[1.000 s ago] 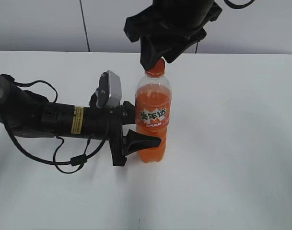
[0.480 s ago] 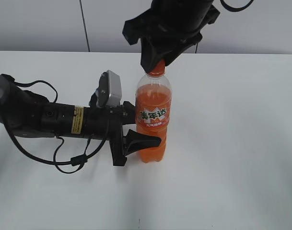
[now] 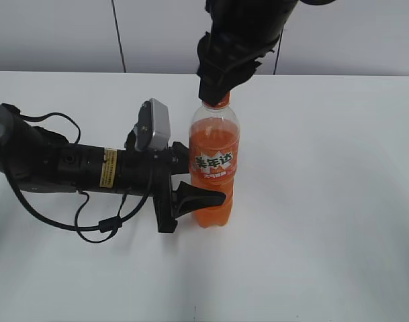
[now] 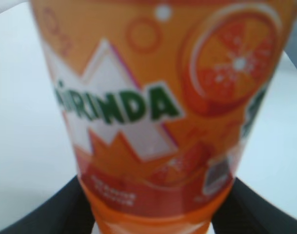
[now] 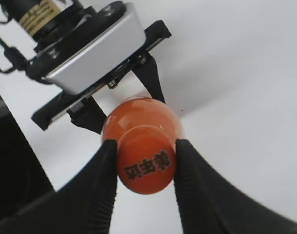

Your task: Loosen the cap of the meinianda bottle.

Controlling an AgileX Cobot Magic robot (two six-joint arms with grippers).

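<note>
The meinianda bottle (image 3: 214, 168) stands upright on the white table (image 3: 325, 201), full of orange liquid, with an orange label. My left gripper (image 3: 191, 180) reaches in from the left and is shut on the bottle's lower body; the left wrist view is filled by the label (image 4: 138, 97), with a black finger on each side. My right gripper (image 3: 216, 90) comes down from above and is shut on the orange cap (image 5: 147, 165), one finger on each side. In the exterior view only the cap's lower edge (image 3: 219, 102) shows below the fingers.
The left arm (image 3: 63, 168) lies along the table at the left with looping black cables (image 3: 100, 225). The left arm's silver wrist camera block (image 5: 89, 48) shows above the cap in the right wrist view. A grey wall (image 3: 56, 33) runs behind the table.
My right gripper has turned about the bottle's axis and sunk a little over the cap, hiding more of it. The bottle and left arm have not moved.
</note>
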